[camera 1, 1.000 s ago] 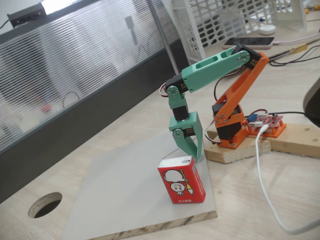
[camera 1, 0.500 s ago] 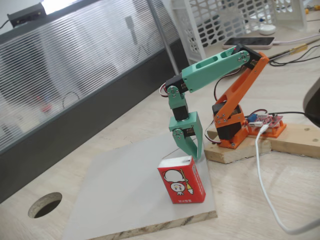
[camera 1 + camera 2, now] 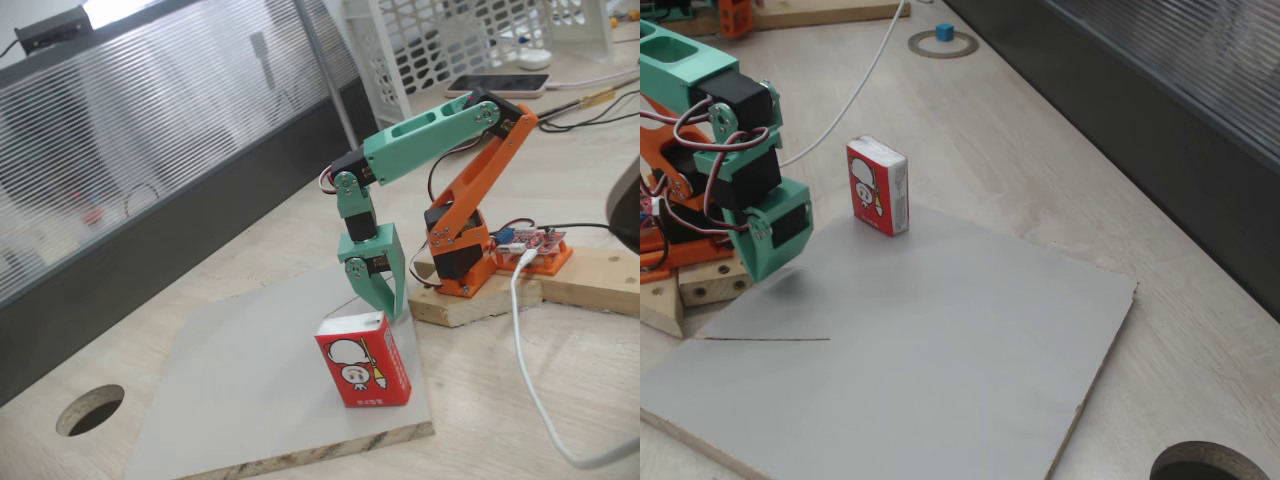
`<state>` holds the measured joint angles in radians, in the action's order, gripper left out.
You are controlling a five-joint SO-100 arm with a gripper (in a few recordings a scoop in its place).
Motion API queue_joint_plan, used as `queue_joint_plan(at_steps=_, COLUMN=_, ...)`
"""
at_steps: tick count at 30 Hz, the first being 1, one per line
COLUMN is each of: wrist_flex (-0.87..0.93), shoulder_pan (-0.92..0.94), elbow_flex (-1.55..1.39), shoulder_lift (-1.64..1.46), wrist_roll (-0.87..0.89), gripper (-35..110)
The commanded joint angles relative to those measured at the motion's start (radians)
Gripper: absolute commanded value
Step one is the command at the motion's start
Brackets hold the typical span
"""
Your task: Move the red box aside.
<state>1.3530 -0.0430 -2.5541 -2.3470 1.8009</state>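
Materials, surface finish.
Box [image 3: 362,359]: glossy printed card. Board [image 3: 940,350]: matt smooth grey face, rough chipboard edge. Table [image 3: 1040,150]: pale wood grain. Arm [image 3: 420,135]: matt plastic.

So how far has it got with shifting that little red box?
Barely started, it seems. The red box stands upright on the grey board, ungrasped. The gripper hangs just behind it, apparently not touching; the jaws are shut. Moving it aside remains.

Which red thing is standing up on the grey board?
The red box, the carton with the white cartoon figure, stands upright on the grey board. The red circuit board lies flat beside the arm's base.
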Motion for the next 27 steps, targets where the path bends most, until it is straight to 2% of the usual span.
queue_joint_plan(at_steps=1, wrist_flex=0.002, shoulder_pan=-0.018, elbow_flex=-0.006, shoulder_lift=-0.037, wrist_roll=0.005, gripper=4)
queue_joint_plan(at_steps=17, wrist_flex=0.000, shoulder_pan=-0.038, elbow_flex=0.040, shoulder_lift=-0.051, wrist_roll=0.002, gripper=4)
queue_joint_plan(at_steps=24, wrist_flex=0.011, shoulder_pan=-0.351, elbow_flex=0.149, shoulder_lift=-0.011, wrist_roll=0.014, gripper=4)
queue_joint_plan(at_steps=27, wrist_flex=0.002, shoulder_pan=-0.407, elbow_flex=0.156, shoulder_lift=0.051, wrist_roll=0.014, gripper=4)
